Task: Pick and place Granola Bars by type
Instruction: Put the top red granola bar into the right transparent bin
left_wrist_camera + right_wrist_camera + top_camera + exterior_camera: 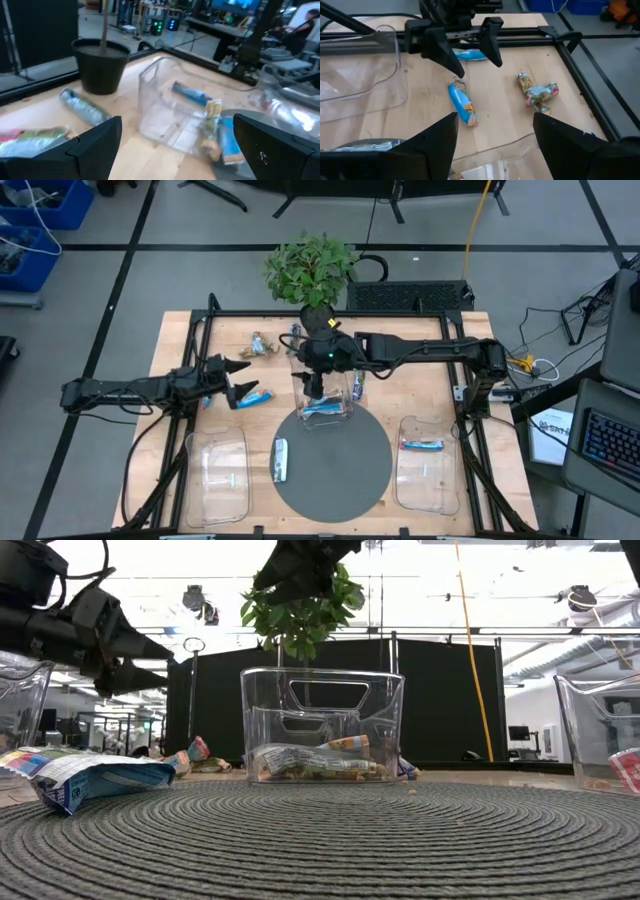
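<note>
A clear tray (322, 725) stood on the woven grey mat (320, 840), holding granola bars (318, 762) flat on its floor. A blue-and-white bar (92, 780) lay on the mat at left. The left gripper (135, 658) hung above the table, fingers parted and empty. A leafy plant (300, 602) rose behind the tray.

We can read no text, brand, number or sign anywhere. The wrappers of the Granola Bars (85, 778) carry coloured print, but its letters are too small and blurred for us to make out, both on the bar on the round mat (330, 840) and on those inside the clear tray (322, 700) standing on that mat.
</note>
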